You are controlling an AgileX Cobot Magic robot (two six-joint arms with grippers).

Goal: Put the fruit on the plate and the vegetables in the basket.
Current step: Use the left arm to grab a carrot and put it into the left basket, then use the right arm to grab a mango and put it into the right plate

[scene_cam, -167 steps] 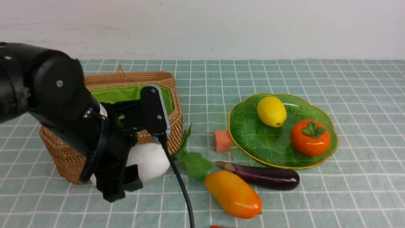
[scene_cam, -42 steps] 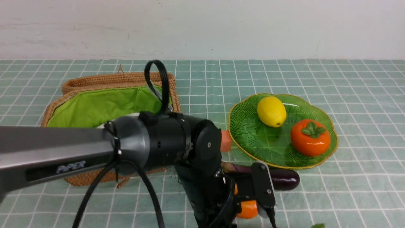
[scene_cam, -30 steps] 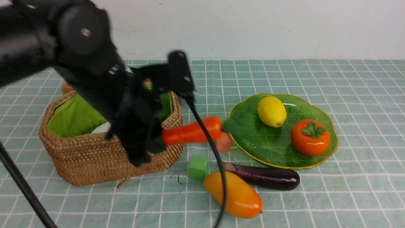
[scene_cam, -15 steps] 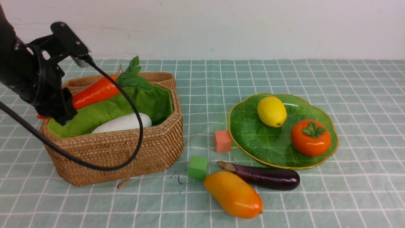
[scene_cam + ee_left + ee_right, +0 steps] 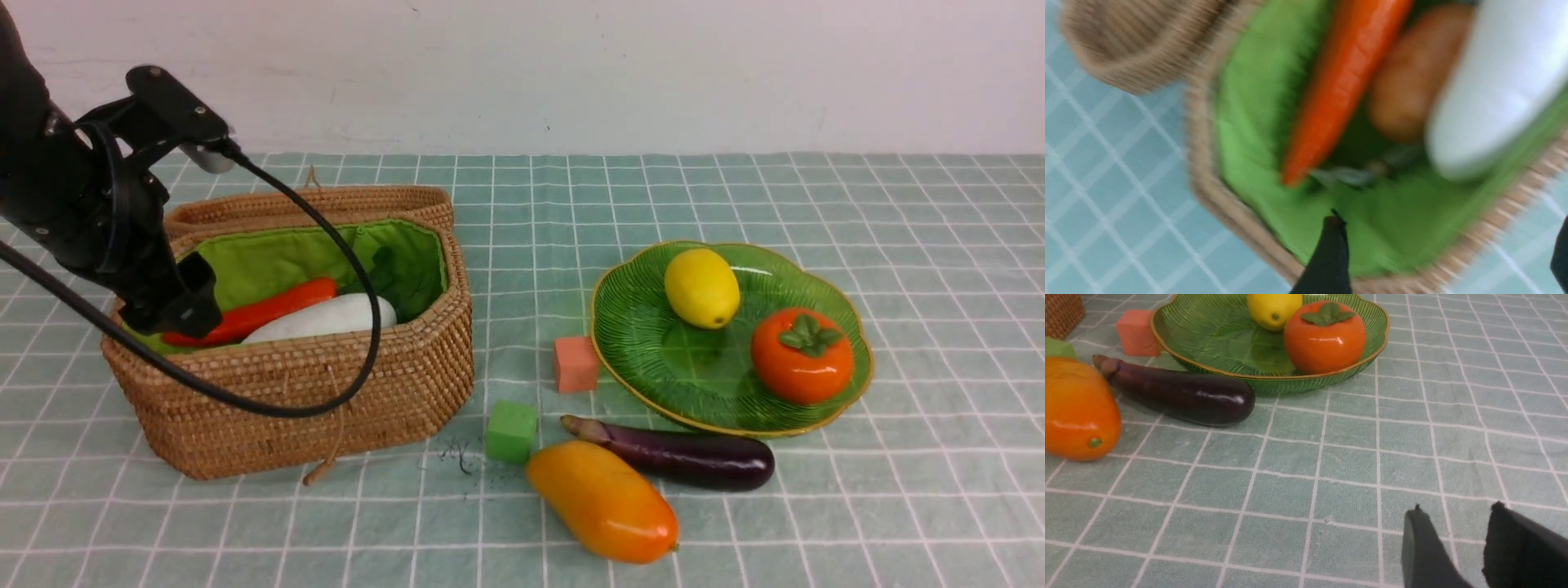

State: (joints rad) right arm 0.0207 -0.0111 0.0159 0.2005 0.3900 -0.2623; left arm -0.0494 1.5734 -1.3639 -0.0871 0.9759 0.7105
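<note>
I count four vegetables. A carrot [image 5: 261, 310], a white radish [image 5: 326, 317] and a potato [image 5: 1408, 81] lie together inside the basket [image 5: 326, 384]. One eggplant [image 5: 686, 457] lies on the checked cloth [image 5: 898, 506], just in front of the plate [image 5: 653, 359].

There are three fruits: a lemon [image 5: 700, 287] and a persimmon [image 5: 802, 356] on the plate, and one mango [image 5: 602, 500] on the cloth just beside the eggplant.

Two cubes, a pink cube [image 5: 575, 364] and a green cube [image 5: 511, 429], stand between basket and plate.

My left gripper [image 5: 1447, 253] hangs over the basket, jaws wide apart and empty. My right gripper [image 5: 1457, 516] is low over bare cloth, jaws narrowly apart and empty.
</note>
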